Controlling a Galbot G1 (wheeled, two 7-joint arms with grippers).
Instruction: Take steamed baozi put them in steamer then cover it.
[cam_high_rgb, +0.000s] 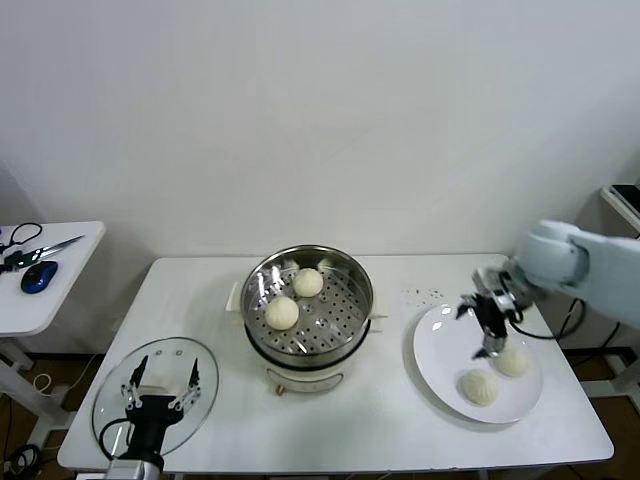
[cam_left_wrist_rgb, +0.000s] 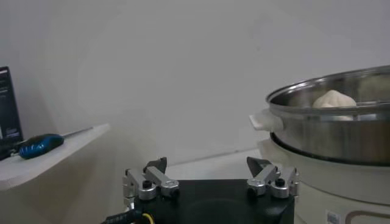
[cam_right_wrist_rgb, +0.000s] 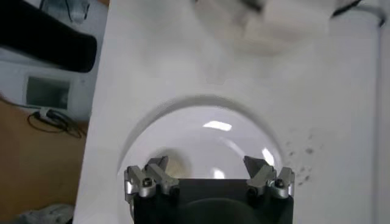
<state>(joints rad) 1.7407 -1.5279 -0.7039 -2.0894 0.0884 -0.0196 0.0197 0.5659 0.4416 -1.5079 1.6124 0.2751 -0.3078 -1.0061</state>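
Steamed round cream-white baozi (cam_high_rgb: 480, 388) lay on the flat white plate (cam_high_rgb: 432, 362) near the desk's right edge, the right end effector (cam_high_rgb: 487, 322) spread apart above for grasping.

Right arm (cam_high_rgb: 585, 262): smooth, rounded pale grey-white shell, ending in a darker wrist with black cabling looped beside it. Right gripper (cam_high_rgb: 489, 322): black body with silver metal finger links. Left gripper (cam_high_rgb: 160, 393): black block body, silver jointed links at ten and two o'clock, each fixed with dark round screws; black finger tips (cam_left_wrist_rgb: 157, 164). A yellow wire (cam_left_wrist_rgb: 146, 217) shows at its base beside a black cable.
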